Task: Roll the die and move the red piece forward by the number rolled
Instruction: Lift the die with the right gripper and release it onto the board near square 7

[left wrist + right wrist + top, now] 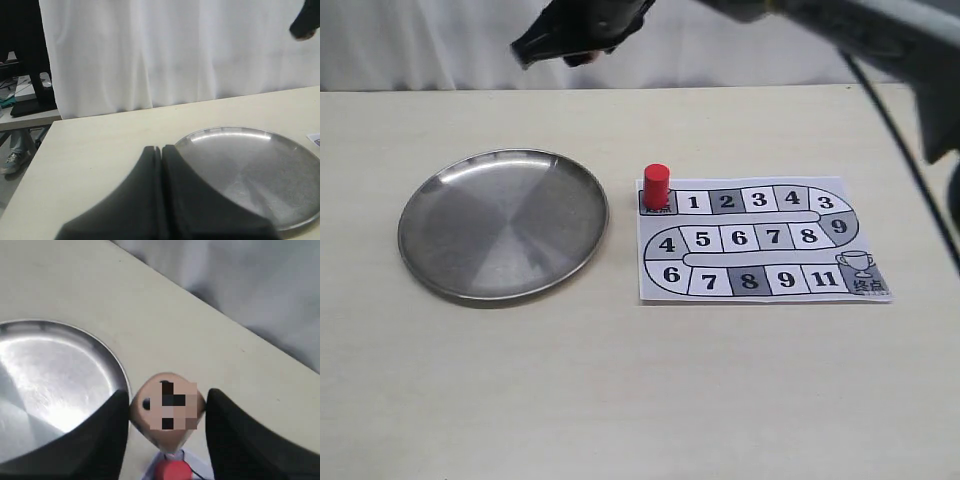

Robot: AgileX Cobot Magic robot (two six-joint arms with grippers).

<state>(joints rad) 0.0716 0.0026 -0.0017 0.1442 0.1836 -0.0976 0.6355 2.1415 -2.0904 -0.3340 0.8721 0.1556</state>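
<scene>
High above the table's far edge, my right gripper [167,395] is shut on the die [167,412], a light tan wooden cube pinched between both black fingers. In the exterior view that gripper [572,50] hangs beyond the plate's far right side. The red piece [656,186], an upright red cylinder, stands on the start square at the upper left of the paper game board [760,240]; the right wrist view shows the red piece [172,471] below the die. My left gripper [161,149] is shut and empty, well above the table.
A round steel plate [503,222] lies empty on the left half of the table, next to the board; its rim [250,131] shows ahead of the left gripper. A white curtain hangs behind the table's far edge.
</scene>
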